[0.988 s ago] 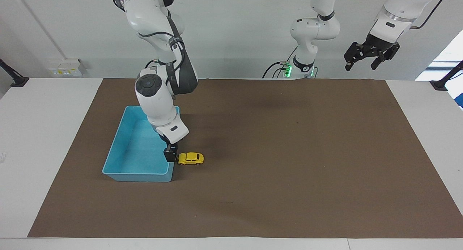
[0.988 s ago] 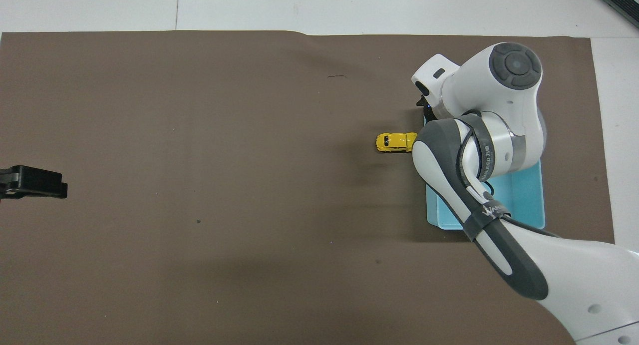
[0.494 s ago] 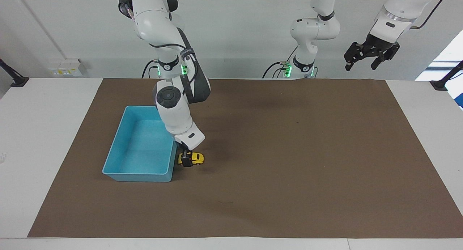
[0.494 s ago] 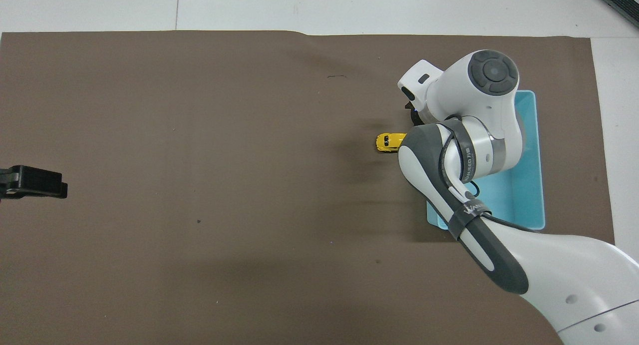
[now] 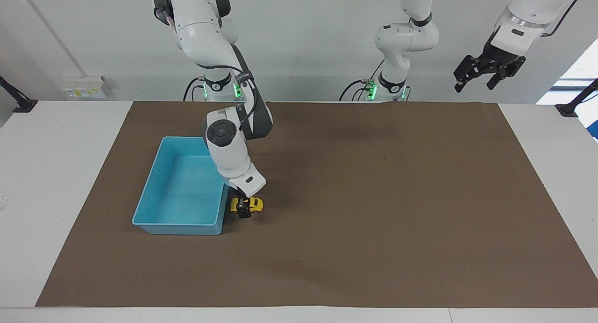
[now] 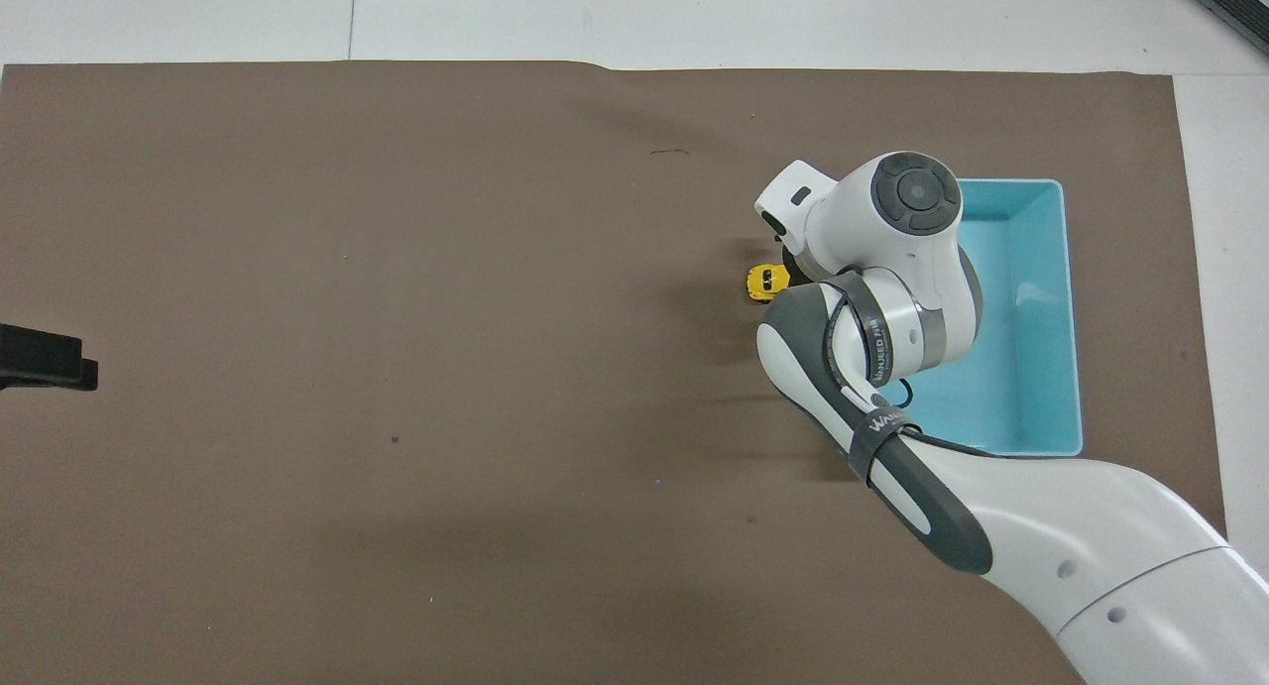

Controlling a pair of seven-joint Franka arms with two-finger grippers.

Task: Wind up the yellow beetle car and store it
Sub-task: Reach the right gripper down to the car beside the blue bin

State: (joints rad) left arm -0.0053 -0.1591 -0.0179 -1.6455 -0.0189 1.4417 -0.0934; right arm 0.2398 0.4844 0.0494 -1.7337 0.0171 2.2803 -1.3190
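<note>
The light-blue bin (image 5: 180,192) sits on the brown mat (image 5: 373,211) with nothing in it. The yellow beetle car (image 5: 251,204) stands on the mat just beside the bin, under the right gripper (image 5: 242,210), whose jaws are spread around it. The left gripper (image 5: 488,73) waits raised, jaws open.

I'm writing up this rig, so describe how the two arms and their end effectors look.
Both arms are glossy white with rounded joints; the right arm shows dark grey sections, a round grey joint cap and a black cable. Green lights glow near both bases. Each end effector, left and right, is black.
</note>
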